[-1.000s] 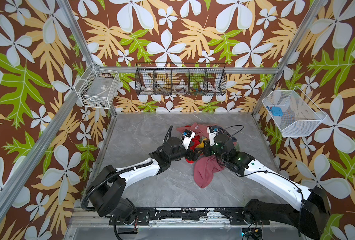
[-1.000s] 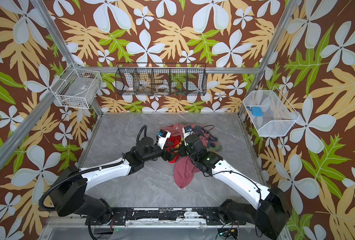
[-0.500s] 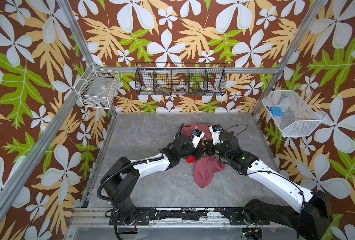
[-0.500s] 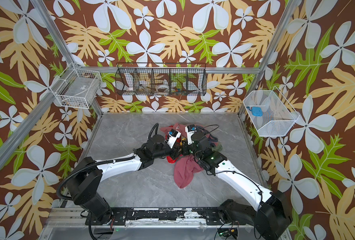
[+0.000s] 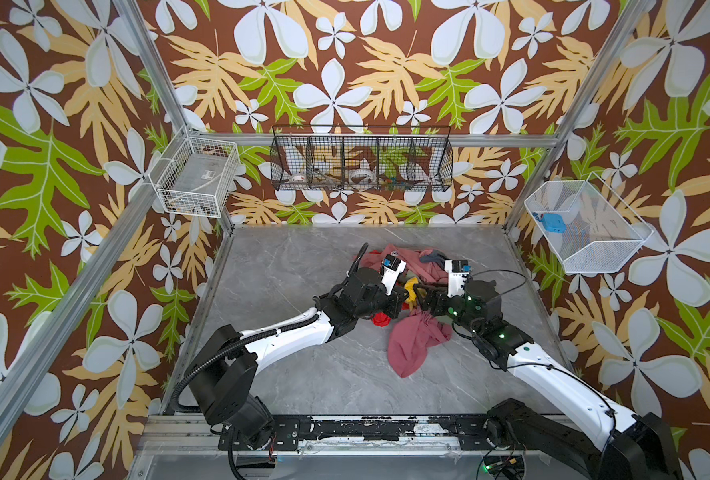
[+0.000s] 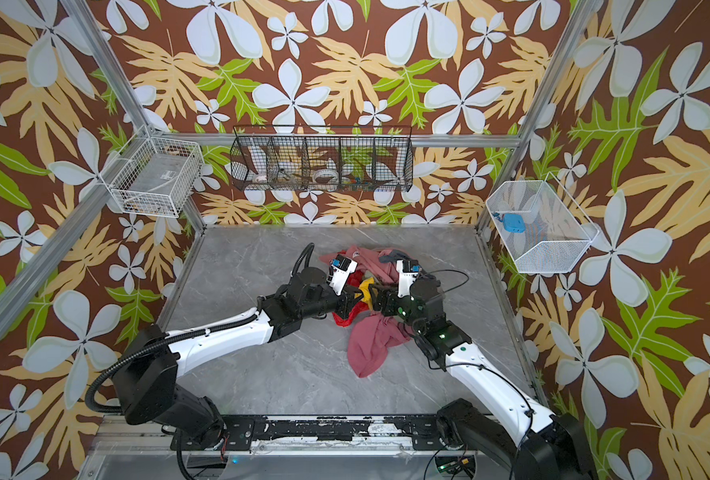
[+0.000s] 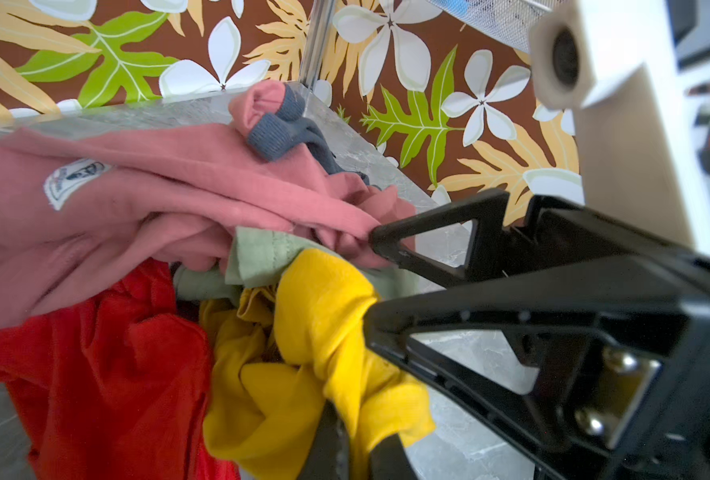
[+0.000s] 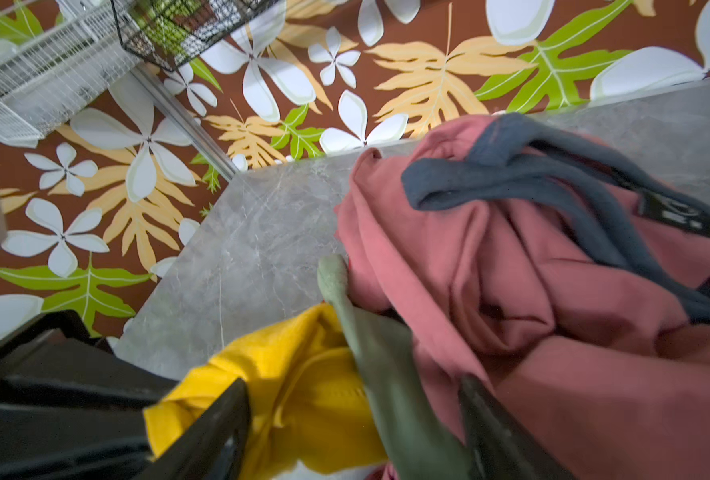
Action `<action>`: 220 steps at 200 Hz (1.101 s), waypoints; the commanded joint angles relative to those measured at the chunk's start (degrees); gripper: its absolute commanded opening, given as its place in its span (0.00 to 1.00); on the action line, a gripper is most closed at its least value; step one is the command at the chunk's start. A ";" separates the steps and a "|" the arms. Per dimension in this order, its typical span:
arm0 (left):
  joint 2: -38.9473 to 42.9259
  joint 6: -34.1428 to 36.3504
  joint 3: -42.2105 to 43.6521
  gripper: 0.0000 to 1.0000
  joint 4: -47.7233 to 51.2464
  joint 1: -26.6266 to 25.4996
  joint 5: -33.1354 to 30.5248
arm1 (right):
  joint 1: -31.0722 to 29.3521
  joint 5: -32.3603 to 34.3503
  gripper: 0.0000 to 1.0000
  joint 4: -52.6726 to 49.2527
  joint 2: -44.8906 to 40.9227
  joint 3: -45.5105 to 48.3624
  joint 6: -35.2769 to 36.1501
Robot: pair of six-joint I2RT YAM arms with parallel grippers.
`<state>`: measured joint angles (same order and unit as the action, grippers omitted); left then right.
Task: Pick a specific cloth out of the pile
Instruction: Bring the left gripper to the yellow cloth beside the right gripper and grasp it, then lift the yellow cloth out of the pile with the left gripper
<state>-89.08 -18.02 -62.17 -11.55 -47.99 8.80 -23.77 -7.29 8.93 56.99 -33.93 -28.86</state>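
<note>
Left tool point(image 7: 355, 449) pinching the cloth point(image 7: 320, 316), right tool point(image 8: 353, 384) agape beside the pile point(image 7: 137, 199)

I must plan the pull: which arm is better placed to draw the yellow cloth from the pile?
Probably left. The left pincer is shut on the yellow cloth; the right pincer beside it stands open and holds nothing.
</note>
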 commanded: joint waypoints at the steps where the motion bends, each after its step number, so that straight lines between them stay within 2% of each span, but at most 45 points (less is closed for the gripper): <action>1: 0.62 -1.99 -3.54 0.00 -2.89 0.09 -0.80 | 0.79 1.16 0.88 -0.03 -2.26 2.97 -0.46; 34: 0.65 -2.81 -6.58 0.00 0.90 0.09 -2.88 | 3.62 1.26 0.93 1.70 -6.88 7.41 -1.17; 58: 0.50 -2.87 -8.79 0.00 2.31 0.10 -2.02 | 4.36 1.14 0.93 2.46 -7.91 10.17 -1.17; 108: 1.63 -1.42 -11.21 0.00 3.95 -0.41 -1.50 | 4.36 0.33 0.87 7.27 -1.59 12.14 -2.56; 143: 3.38 0.04 -12.42 0.00 5.98 -0.94 -2.10 | 4.35 5.30 0.89 6.85 1.26 12.37 -3.23; 173: 3.73 1.76 -13.39 0.00 7.96 -1.92 -3.20 | 4.35 5.35 0.86 6.78 4.46 10.72 -3.83; 220: 3.23 4.21 -20.39 0.00 10.35 -2.02 -2.90 | 4.35 5.96 0.84 6.35 10.96 8.45 -2.10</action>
<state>-86.11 -16.19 -78.89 1.89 -49.91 5.17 -19.42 -2.50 14.94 65.93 -24.82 -32.10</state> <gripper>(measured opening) 0.083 0.846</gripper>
